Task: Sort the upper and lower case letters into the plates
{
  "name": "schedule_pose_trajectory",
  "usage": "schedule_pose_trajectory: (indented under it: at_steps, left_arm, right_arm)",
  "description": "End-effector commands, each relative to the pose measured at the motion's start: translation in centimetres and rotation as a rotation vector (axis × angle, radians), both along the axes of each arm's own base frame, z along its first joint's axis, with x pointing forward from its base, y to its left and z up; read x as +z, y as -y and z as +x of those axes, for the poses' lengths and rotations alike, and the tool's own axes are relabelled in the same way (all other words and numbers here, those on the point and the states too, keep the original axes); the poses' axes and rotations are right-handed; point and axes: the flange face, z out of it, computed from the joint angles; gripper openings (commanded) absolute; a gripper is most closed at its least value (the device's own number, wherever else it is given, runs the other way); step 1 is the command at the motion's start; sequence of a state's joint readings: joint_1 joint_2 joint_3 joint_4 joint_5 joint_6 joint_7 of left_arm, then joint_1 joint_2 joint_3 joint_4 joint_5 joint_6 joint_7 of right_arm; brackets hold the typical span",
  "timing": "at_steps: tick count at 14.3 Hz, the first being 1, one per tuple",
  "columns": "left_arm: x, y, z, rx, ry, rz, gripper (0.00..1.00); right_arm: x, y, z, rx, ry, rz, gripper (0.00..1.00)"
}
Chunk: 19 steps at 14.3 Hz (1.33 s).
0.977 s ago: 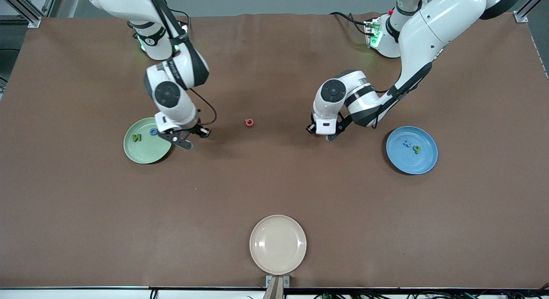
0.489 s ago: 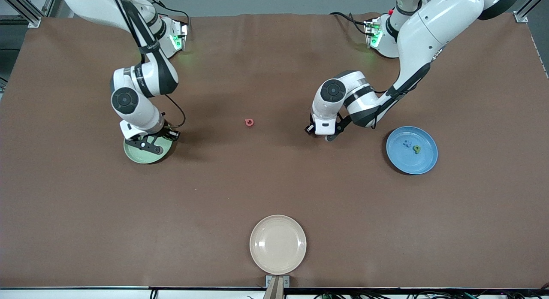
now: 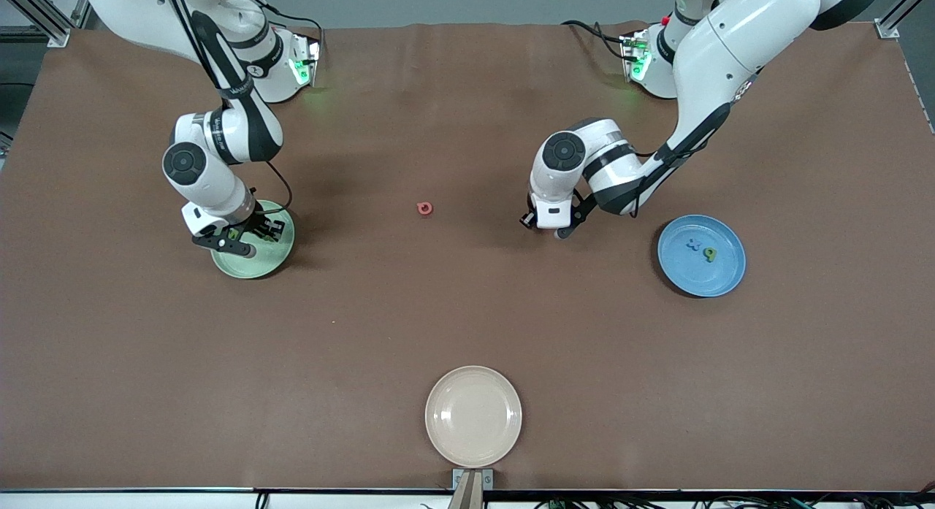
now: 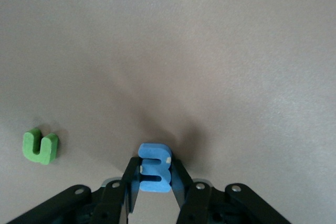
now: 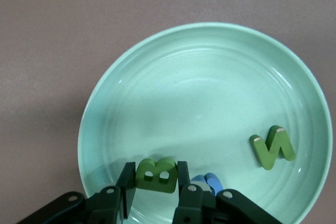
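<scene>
The right gripper (image 5: pixel 153 192) hangs over the pale green round plate (image 5: pixel 210 82) with its jaws pinched on a chunky green letter B (image 5: pixel 156 175), presumably carried there because capitals belong in this plate; a green N (image 5: pixel 272 147) and a blue letter (mostly hidden by the fingers) (image 5: pixel 209 181) already lie in it. Midway along the table a small red O-like letter (image 3: pixel 424 208) sits alone. Toward the left arm's end, the left gripper (image 4: pixel 153 187) is down at the brown table (image 4: pixel 210 51), its jaws pressed onto a chunky blue letter m (image 4: pixel 154 168), seemingly for lifting; a green u (image 4: pixel 40 146) lies near it. The bright blue round plate (image 3: pixel 723 279) holds two small letters.
</scene>
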<state>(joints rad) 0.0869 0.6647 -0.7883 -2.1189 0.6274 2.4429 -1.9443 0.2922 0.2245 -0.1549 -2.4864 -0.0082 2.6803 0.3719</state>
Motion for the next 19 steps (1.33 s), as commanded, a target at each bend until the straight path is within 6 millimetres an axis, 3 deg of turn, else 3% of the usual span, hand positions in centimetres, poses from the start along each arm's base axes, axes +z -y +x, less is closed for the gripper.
schedule_pose_trajectory:
  at_steps: [1, 2, 5, 8, 13, 19]
  left_arm:
    - [1.8, -0.4, 2.1, 0.016, 0.077, -0.012, 0.14]
    - [3.0, -0.9, 2.9, 0.027, 0.100, -0.010, 0.13]
    - [5.8, -2.7, 4.9, 0.041, 0.145, -0.021, 0.13]
    - [7.6, -5.8, 6.6, -0.014, 0.134, -0.020, 0.11]
    - [9.0, -13.5, 9.0, -0.234, 0.058, 0.029, 0.11]
    - [7.6, -25.8, 9.6, -0.526, -0.036, 0.059, 0.11]
  right_arm:
    - [-0.1, 0.0, -0.6, 0.019, 0.002, -0.002, 0.55]
    - [0.0, 0.0, -0.5, 0.029, 0.002, -0.002, 0.98]
    - [1.4, -0.1, 0.1, 0.048, -0.047, -0.006, 1.00]
    - [5.7, -3.0, 1.7, -0.017, -0.094, -0.005, 1.00]
    - [5.6, -16.1, -1.2, -0.162, -0.010, 0.006, 1.00]
    - [3.2, -28.3, -3.2, -0.313, 0.036, 0.007, 1.00]
